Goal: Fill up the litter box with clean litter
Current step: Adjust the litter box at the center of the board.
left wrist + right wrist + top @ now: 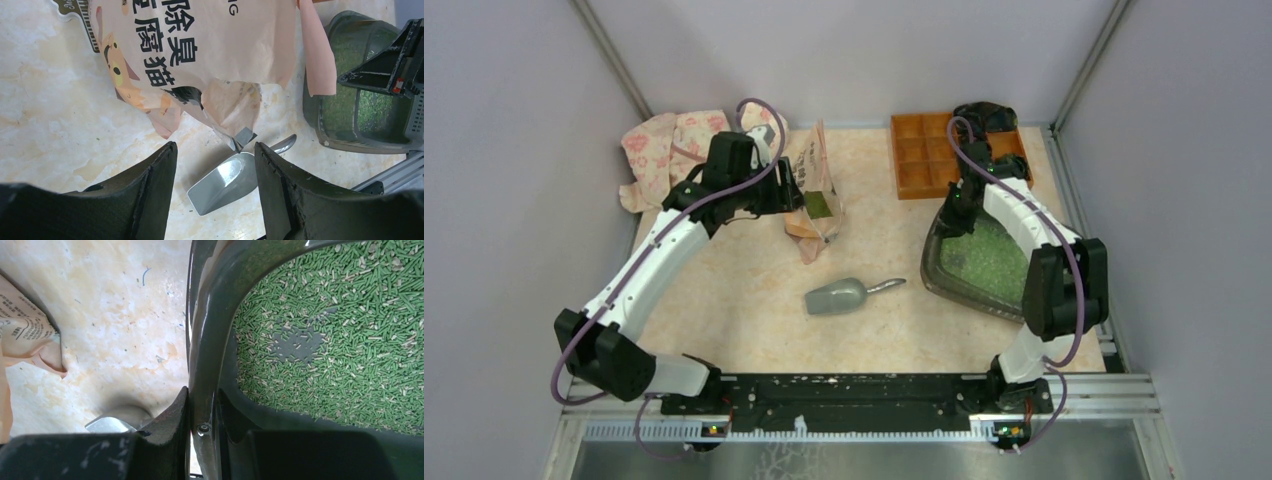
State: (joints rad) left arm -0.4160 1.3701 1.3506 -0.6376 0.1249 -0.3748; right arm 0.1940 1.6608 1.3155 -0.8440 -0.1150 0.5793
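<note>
Pale lavender walls (524, 150) are closing in a beige marbled table (724, 300). From above, the litter box (936, 265) is sitting on the right side of the table, just in front of an orange organiser (924, 155), and the clean litter (984, 255) is lying inside it. The right gripper (956, 200) is reaching to the box's far left corner. The left gripper (799, 200) is hovering by a pink printed bag (816, 195) at the far middle, with a floral cloth (664, 150) lying to its left. A grey scoop (836, 297) is resting in the middle, apart from both.

In the left wrist view, the left gripper (215, 150) is holding its jaws wide apart with nothing between them. The bag (200, 45) is lying beyond the fingertips, the scoop (225, 182) is on the table below, and the litter box (320, 120) is showing at the right.

In the right wrist view, the right gripper (202, 405) is pinching the rim of the litter box (210, 315), one finger outside and one inside. The clean litter (340, 330) is covering the floor thinly, leaving a bare patch.
</note>
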